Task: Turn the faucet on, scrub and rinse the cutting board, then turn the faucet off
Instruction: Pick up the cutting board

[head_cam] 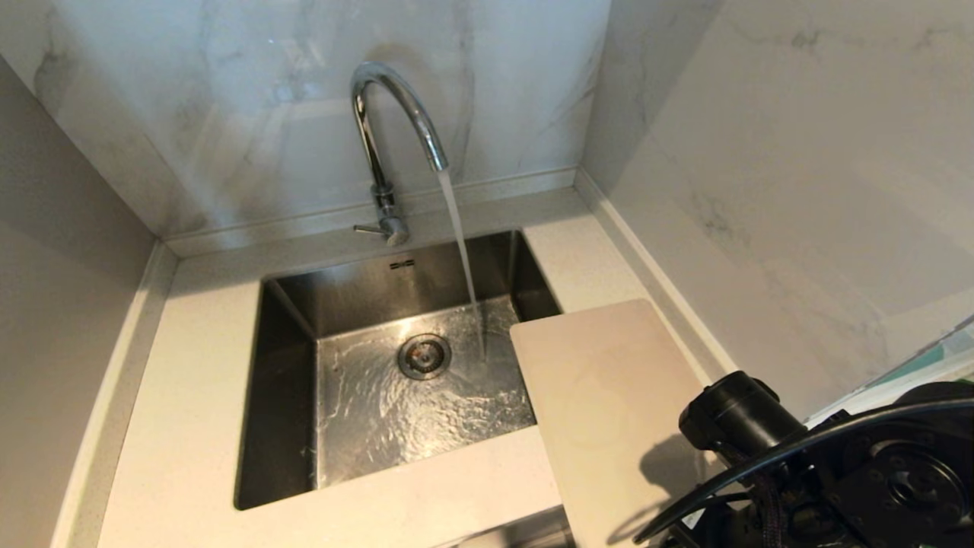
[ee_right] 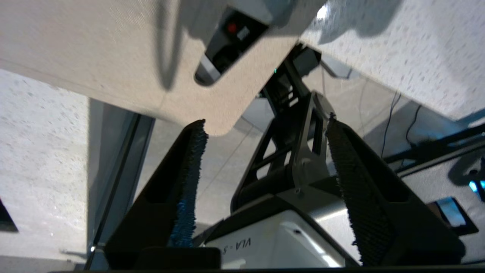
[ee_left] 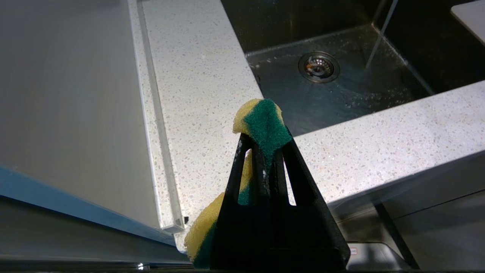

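- Water runs from the faucet [head_cam: 396, 114] in a steady stream into the sink [head_cam: 289, 396] and lands just beside the drain [head_cam: 424, 355], so I judge the turning-on step done; the thin lever [head_cam: 369, 228] sticks out at the tap's base.
- The cutting board [head_cam: 601, 396] lies on the desk [head_cam: 190, 396] to the right of the basin. Its far corner overhangs the sink edge, and its near end juts past the front of the desk.
- The stream falls close to that overhanging corner but does not strike the board; as far as I can see the surface is dry.
- My right jaws [ee_right: 265, 132] stand wide with nothing between them. In the right wrist view they sit at the board's near end, where the handle slot [ee_right: 223, 45] shows, one pad [ee_right: 193, 159] close to the rounded corner and not gripping it.
- My left jaws [ee_left: 265, 151] are pinched shut on the sponge [ee_left: 261, 121], yellow with a green scouring face, and hang above the front left part of the desk, well apart from the board.
- The step in hand, as I read it, is getting hold of the board.
- Next I would need to close the right jaws over the near edge, bring the board under the stream, then carry the sponge across to scrub.
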Controlling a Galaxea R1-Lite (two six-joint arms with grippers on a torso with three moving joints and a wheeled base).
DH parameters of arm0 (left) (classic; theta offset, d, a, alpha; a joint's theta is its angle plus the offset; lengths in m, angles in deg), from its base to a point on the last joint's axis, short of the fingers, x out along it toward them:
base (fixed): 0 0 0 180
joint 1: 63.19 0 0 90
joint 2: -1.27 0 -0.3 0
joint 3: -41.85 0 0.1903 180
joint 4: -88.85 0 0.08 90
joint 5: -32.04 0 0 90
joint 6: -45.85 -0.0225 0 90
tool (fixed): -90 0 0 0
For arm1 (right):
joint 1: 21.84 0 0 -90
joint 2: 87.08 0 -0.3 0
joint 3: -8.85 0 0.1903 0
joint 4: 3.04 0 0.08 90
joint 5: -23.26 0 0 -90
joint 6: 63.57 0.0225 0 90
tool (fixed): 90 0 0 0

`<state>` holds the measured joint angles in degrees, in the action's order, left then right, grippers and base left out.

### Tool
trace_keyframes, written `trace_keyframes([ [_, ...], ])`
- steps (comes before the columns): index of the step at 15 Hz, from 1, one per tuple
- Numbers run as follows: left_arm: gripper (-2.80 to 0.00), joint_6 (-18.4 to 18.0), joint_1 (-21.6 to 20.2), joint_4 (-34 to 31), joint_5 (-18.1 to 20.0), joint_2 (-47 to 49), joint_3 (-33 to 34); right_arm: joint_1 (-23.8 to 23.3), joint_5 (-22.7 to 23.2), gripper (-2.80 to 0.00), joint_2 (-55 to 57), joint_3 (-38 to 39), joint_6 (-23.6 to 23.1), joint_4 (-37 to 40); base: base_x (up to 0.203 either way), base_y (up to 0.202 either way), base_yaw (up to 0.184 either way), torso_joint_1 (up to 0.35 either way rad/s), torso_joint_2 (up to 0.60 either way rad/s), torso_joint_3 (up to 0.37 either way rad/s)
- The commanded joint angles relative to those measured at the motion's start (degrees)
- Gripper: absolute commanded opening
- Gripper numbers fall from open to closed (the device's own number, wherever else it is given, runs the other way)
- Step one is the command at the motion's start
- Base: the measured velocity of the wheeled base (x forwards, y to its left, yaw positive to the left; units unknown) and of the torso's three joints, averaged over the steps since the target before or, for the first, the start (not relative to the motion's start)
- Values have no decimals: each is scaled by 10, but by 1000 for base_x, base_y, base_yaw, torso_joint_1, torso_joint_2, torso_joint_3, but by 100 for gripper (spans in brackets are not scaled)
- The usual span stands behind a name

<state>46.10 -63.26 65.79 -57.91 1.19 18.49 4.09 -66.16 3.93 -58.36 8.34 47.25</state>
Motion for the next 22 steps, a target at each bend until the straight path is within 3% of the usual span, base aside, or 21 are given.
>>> trace_keyframes([
  [1,-280,0,0,0,0,1,1,1,6,0,18,6,9,2,0,0,0,0,0,0],
  [4,-280,0,0,0,0,1,0,2,7,0,56,11,39,2,0,0,0,0,0,0],
  [14,-280,0,0,0,0,1,1,4,0,0,78,13,59,-4,0,0,0,0,0,0],
  [17,-280,0,0,0,0,1,0,4,-29,0,79,14,62,-8,0,0,0,0,0,0],
  [22,-280,0,0,0,0,1,0,4,-31,0,89,15,62,-14,0,0,0,0,0,0],
])
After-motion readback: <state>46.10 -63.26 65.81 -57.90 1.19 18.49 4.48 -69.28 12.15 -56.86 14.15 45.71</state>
